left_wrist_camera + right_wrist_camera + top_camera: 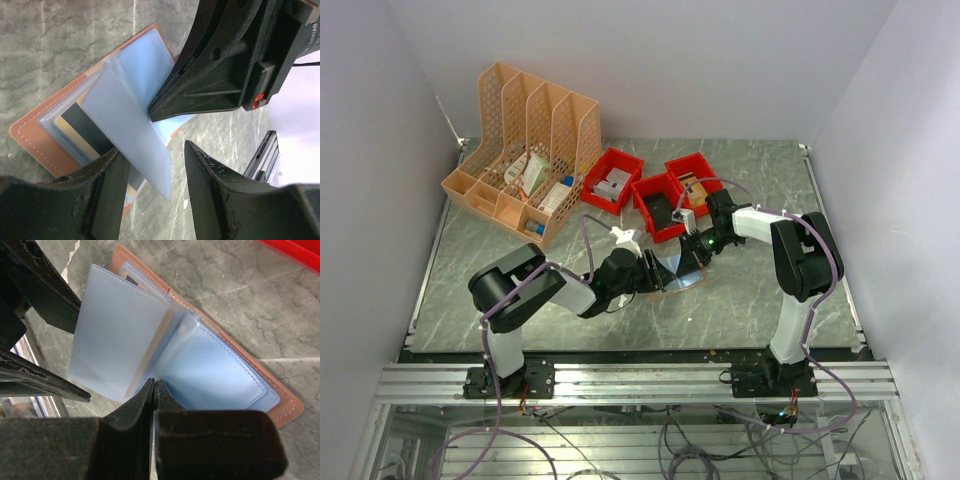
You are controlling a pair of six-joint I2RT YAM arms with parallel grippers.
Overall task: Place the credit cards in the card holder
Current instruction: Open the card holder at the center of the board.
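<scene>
The card holder lies open on the table between both arms, brown-pink leather outside, clear blue sleeves inside. One sleeve leaf stands up from the fold. My left gripper is open with the leaf's edge between its fingers, next to the left finger and apart from the right one. My right gripper is shut, its tips pressed on the sleeves at the fold. A dark and tan credit card shows inside a lower sleeve.
Three red bins holding small items stand just behind the holder. An orange lattice file rack is at the back left. The right gripper's black body hangs close over the left fingers.
</scene>
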